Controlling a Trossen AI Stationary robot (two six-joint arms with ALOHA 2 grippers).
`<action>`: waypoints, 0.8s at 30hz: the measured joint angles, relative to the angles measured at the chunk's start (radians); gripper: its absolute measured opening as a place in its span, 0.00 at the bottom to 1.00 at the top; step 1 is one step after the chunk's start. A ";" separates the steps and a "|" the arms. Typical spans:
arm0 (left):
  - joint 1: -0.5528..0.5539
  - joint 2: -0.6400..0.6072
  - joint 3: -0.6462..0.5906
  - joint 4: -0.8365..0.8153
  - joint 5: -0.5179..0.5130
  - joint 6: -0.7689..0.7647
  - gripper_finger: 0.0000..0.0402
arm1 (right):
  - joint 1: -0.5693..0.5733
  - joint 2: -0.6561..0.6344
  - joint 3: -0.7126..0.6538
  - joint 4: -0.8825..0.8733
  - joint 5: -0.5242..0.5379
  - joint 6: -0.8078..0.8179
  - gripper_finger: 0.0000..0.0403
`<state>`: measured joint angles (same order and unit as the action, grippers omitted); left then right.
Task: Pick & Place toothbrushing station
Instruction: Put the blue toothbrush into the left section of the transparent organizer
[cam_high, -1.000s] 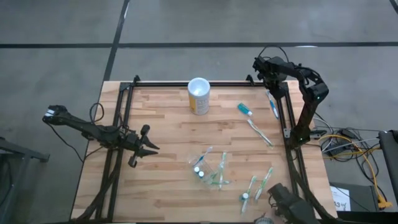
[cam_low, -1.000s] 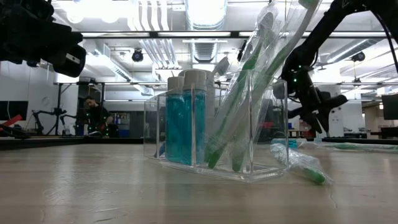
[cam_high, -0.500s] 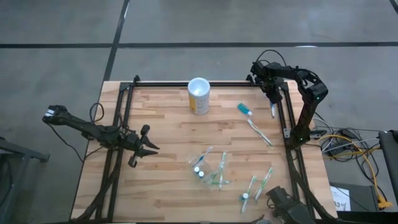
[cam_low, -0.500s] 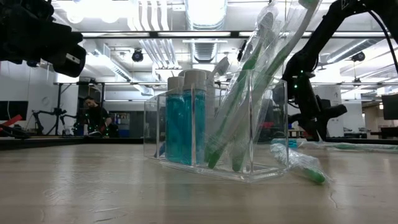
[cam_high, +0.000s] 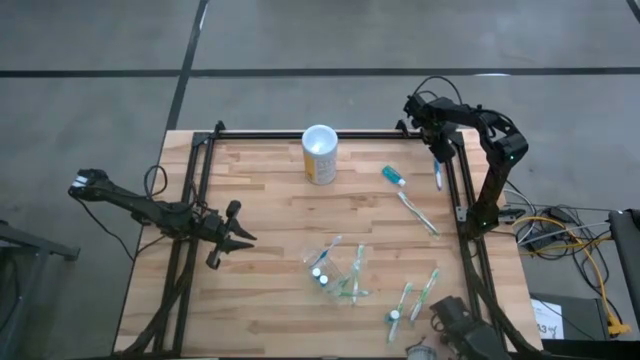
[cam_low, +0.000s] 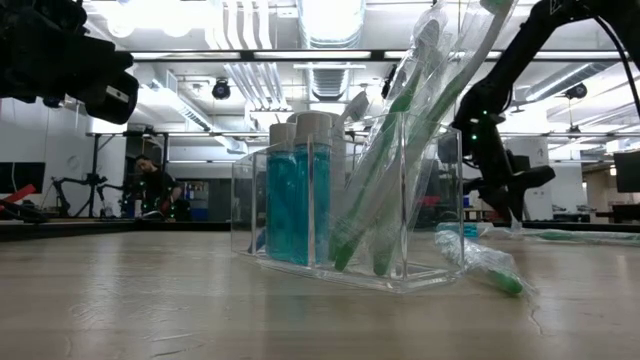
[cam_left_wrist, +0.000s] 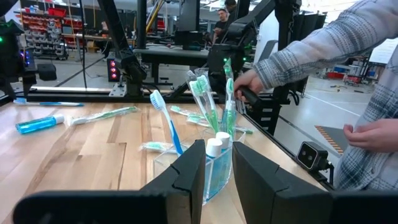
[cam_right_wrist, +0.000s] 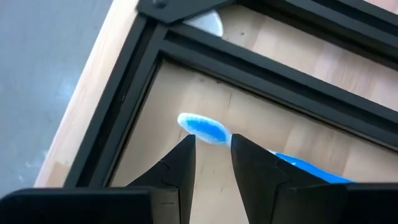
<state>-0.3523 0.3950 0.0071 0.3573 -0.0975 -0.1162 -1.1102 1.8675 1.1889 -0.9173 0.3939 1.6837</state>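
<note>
The toothbrushing station (cam_high: 337, 275) is a clear holder with two blue-filled bottles and several green toothbrushes, standing on its flat base near the table's middle front (cam_low: 345, 200) (cam_left_wrist: 208, 168). My right gripper (cam_high: 437, 158) (cam_right_wrist: 213, 146) points steeply down at the far right. Its fingers stand a narrow gap apart over the head end of a blue toothbrush (cam_high: 439, 178) (cam_right_wrist: 202, 127), which lies on the wood along the right rail. My left gripper (cam_high: 245, 238) (cam_left_wrist: 217, 158) waits level at the left, slightly open and empty, facing the station.
A white canister with a yellow patch (cam_high: 320, 155) stands at the far middle. A small blue bottle and a white toothbrush (cam_high: 418, 212) lie to its right, and two wrapped brushes (cam_high: 415, 298) lie at the front right. A black frame rail (cam_high: 458, 190) edges the table. A person's sleeve (cam_left_wrist: 323, 43) shows beyond the table.
My right gripper has tipped further downward and come over the far end of the blue toothbrush. Its finger gap is unchanged. The toothbrush has turned, its near end shifting left, and the station has stayed where it was.
</note>
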 joint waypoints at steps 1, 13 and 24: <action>0.000 0.000 0.000 0.000 0.000 0.000 0.21 | -0.005 0.000 0.000 0.000 0.002 0.016 0.26; 0.000 0.000 0.000 0.000 0.000 0.000 0.21 | -0.018 0.000 -0.001 0.004 0.066 0.107 0.29; 0.000 0.000 0.000 0.000 0.000 0.000 0.21 | -0.018 0.000 -0.008 0.004 0.051 0.070 0.28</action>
<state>-0.3524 0.3950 0.0073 0.3569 -0.0975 -0.1162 -1.1279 1.8675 1.1804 -0.9131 0.4449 1.7539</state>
